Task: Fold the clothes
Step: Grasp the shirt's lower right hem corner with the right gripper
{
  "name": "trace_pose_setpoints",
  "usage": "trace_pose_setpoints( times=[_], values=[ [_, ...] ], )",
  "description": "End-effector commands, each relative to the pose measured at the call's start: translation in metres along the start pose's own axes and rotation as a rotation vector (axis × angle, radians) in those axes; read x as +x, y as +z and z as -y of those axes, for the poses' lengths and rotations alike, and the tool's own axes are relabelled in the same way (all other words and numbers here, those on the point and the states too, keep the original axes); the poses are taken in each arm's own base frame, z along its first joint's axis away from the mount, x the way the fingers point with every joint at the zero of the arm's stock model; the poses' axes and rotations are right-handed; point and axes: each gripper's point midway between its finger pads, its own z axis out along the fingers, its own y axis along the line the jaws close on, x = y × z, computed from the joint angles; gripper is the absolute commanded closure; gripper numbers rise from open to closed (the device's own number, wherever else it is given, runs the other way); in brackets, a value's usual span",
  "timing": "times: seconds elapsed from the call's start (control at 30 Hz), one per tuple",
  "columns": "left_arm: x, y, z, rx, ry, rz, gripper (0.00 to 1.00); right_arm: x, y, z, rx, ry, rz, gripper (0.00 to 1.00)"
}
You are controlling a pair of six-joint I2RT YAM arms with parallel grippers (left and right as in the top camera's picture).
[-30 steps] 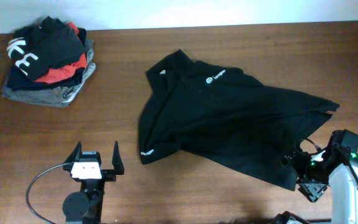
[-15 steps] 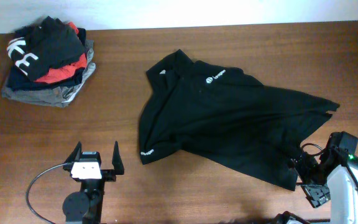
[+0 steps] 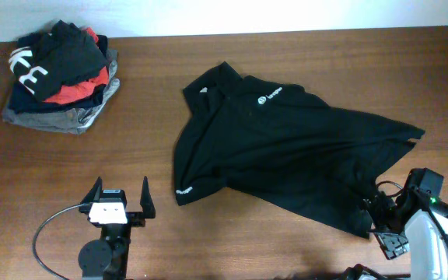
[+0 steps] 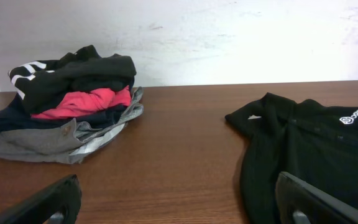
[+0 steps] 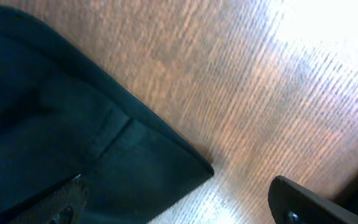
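Since the black top (image 3: 286, 148) lies spread and unfolded, all folding remains; left gripper (image 3: 120, 191) gapes idle, right gripper (image 3: 374, 220) gapes empty beside the hem corner.

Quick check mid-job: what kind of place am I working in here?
Probably a lab-style clothes-folding bench: a wooden table against a plain white wall, a black top spread out on it, and a pile of other garments in one corner.

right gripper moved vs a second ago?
Yes. The right gripper has shifted slightly toward the near edge of the table, closer to the cuff of the black top, which stayed put.
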Motion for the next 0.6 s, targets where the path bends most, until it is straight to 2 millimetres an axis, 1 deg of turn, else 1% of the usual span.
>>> trace_pose_setpoints(
  times=[0.0,0.23,0.43,0.57],
  values=[
    [0.001,0.0,0.001,0.007,0.019,-0.001,0.01,0.004,0.005,-0.001,0.0,0.016,-0.028,0.04],
    [0.001,0.0,0.001,0.007,0.019,-0.001,0.01,0.01,0.02,-0.012,0.021,-0.05,-0.071,0.06],
    [0.001,0.0,0.001,0.007,0.019,-0.001,0.01,0.018,0.035,-0.019,0.062,-0.071,-0.094,0.06],
    [0.001,0.0,0.001,0.007,0.019,-0.001,0.01,0.019,0.043,-0.014,0.114,-0.029,-0.102,0.06]
  ],
)
